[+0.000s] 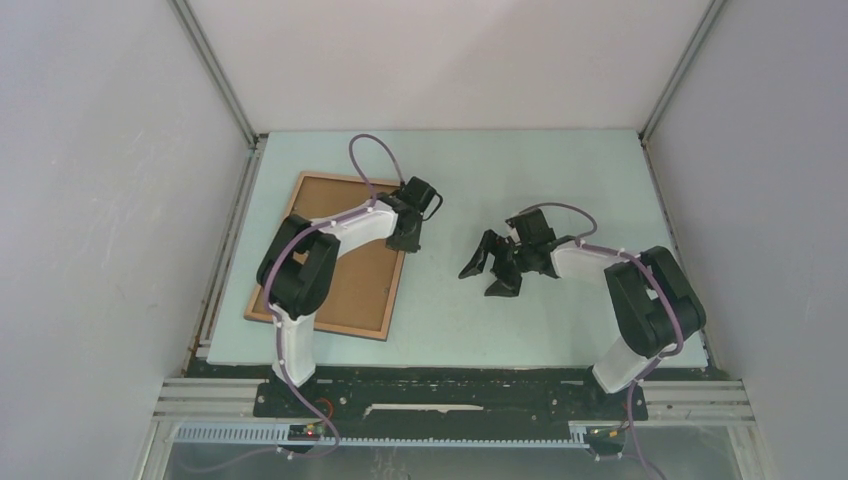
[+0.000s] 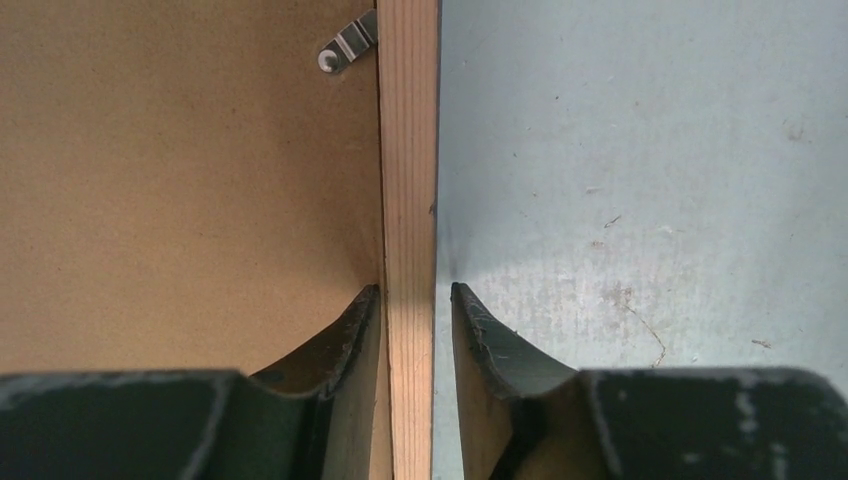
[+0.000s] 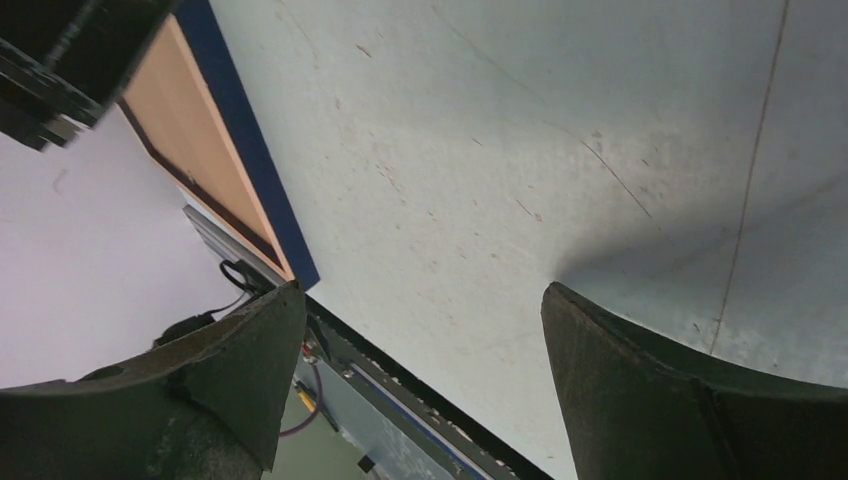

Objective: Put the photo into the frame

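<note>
Left gripper [image 1: 405, 240] is down at the right long rail of the frame [image 1: 360, 295], close to that frame's far right corner. The left wrist view shows its jaws astride the light wooden rail [image 2: 408, 150]. One finger [image 2: 350, 330] lies over the brown backing board [image 2: 180, 180], tight against the rail's inner edge. The other finger [image 2: 480, 335] is over the table [image 2: 640, 150] just outside the wood, with a thin sliver of tabletop showing between it and the rail. The jaws are narrowed around the rail but not clamped on it. A small metal clip [image 2: 348, 45] sits on the backing board against the rail's inner edge, farther along the rail from the fingers. The frame lies flat, back side up, on the left half of the table. It is turned a little askew: its near left corner reaches toward the table's left edge and its near short rail lies not far from the table's near edge. The left arm stretches over it from the near edge. Right gripper [image 1: 482, 278] hangs above bare tabletop near the middle of the table, to the right of the frame and well apart from it. Its jaws are spread wide with nothing between them, and its wrist view shows mostly tabletop between the two dark fingers [image 3: 620, 380].
</note>
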Controlling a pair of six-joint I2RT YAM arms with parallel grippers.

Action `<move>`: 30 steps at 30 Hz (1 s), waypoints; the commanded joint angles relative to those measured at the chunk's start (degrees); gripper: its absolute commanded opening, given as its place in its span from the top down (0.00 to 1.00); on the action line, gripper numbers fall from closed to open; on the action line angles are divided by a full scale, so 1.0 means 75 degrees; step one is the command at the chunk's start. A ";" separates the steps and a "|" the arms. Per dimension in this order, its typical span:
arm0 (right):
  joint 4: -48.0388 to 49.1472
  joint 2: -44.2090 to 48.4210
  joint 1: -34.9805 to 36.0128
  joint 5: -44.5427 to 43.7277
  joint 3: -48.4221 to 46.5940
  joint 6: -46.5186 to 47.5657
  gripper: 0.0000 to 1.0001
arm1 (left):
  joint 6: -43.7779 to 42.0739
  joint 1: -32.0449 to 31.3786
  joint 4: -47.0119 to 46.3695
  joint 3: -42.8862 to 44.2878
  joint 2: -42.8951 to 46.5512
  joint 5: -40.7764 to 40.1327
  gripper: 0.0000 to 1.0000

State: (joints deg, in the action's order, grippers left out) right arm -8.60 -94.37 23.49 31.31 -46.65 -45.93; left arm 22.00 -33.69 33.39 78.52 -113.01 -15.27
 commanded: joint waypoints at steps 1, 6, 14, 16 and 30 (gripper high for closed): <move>0.0559 0.0534 0.0178 -0.0264 0.0352 -0.0025 0.05 | -0.0021 -0.0031 -0.0004 0.0226 -0.0359 0.0321 0.73; 0.0767 0.0650 0.0736 -0.0525 0.0409 0.0008 0.02 | -0.0274 -0.0031 -0.0022 0.0312 -0.0095 0.0541 1.00; 0.2235 0.0258 0.1647 -0.0991 0.0408 -0.0376 0.08 | -0.0234 -0.0031 0.0140 0.0384 0.1023 0.1547 1.00; 0.2623 0.0167 0.1832 -0.1244 0.0408 -0.0484 0.09 | -0.0150 -0.0031 0.0148 0.0373 0.1326 0.1817 1.00; 0.3715 -0.0074 0.2616 -0.2420 0.0469 -0.0380 0.14 | 0.0506 -0.0043 -0.0171 0.0648 0.1835 0.3699 1.00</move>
State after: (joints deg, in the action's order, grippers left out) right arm 15.51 -96.09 42.33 16.58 -43.42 -50.15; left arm 23.44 -33.43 36.56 79.31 -100.90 4.78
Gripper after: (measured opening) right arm 0.869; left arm 0.104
